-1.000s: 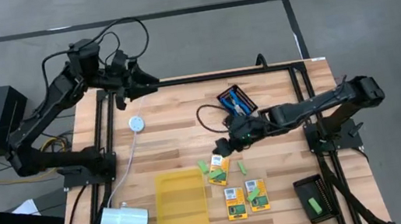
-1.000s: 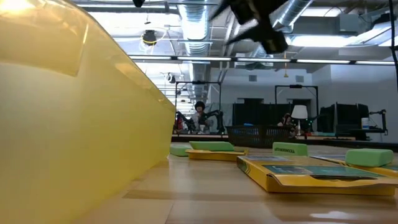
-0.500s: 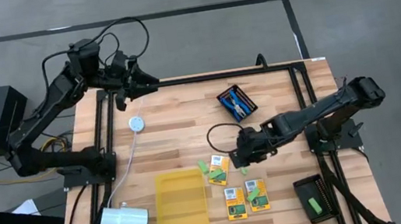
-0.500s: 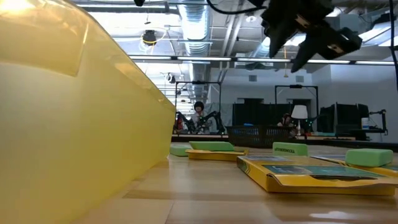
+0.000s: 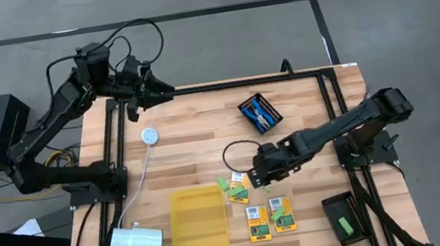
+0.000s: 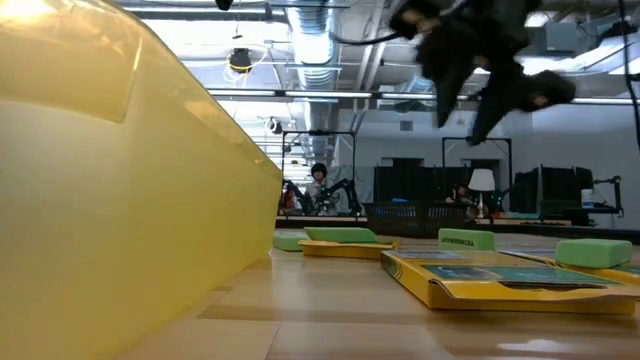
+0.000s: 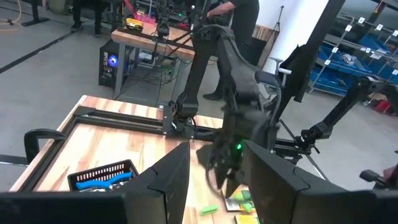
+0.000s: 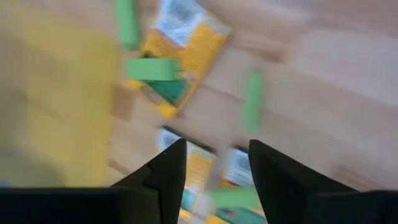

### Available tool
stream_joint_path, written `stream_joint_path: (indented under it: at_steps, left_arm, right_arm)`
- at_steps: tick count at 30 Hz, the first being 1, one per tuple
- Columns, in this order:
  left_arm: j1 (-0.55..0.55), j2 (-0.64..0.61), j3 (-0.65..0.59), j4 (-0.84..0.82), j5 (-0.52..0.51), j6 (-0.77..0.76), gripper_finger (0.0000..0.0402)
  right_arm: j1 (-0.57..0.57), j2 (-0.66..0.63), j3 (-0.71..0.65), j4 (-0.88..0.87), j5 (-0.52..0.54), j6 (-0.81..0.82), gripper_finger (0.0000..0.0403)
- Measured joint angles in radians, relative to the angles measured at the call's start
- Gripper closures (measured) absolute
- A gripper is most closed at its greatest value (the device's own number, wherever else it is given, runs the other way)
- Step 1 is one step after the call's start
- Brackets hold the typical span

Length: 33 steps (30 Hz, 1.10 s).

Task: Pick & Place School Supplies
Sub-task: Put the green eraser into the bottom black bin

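Note:
Three yellow-and-green crayon boxes (image 5: 240,189), (image 5: 258,222), (image 5: 282,214) lie flat on the wooden table, some with a short green stick on top. Loose green sticks (image 5: 222,183), (image 5: 266,183) lie beside them. Blue-handled pliers (image 5: 262,114) lie in a black mesh tray at the far middle. My right gripper (image 5: 255,172) hangs open above the boxes, pointing steeply down, and touches nothing. In its wrist view the fingers (image 8: 168,171) frame a gap over the table between the boxes (image 8: 180,43). My left gripper (image 5: 166,92) waits open, raised over the far left corner.
A flat yellow tray (image 5: 198,226) lies at the near middle, left of the boxes. A second black mesh tray (image 5: 346,219) at the near right holds a green stick. A white cylinder (image 5: 138,243) and a white disc on a cable (image 5: 149,135) lie on the left.
My right gripper has sunk toward the crayon boxes and tipped from a slant to pointing steeply down, coming further into the low view from above. The boxes, sticks and trays lie as before.

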Motion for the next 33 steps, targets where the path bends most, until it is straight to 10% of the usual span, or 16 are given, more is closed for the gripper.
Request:
stream_joint_path:
  at_steps: [33]
  left_arm:
    - [-0.003, 0.009, 0.000, -0.007, 0.012, -0.006, 0.0259]
  right_arm:
    - [-0.073, 0.172, -0.004, 0.020, -0.074, -0.137, 0.0246]
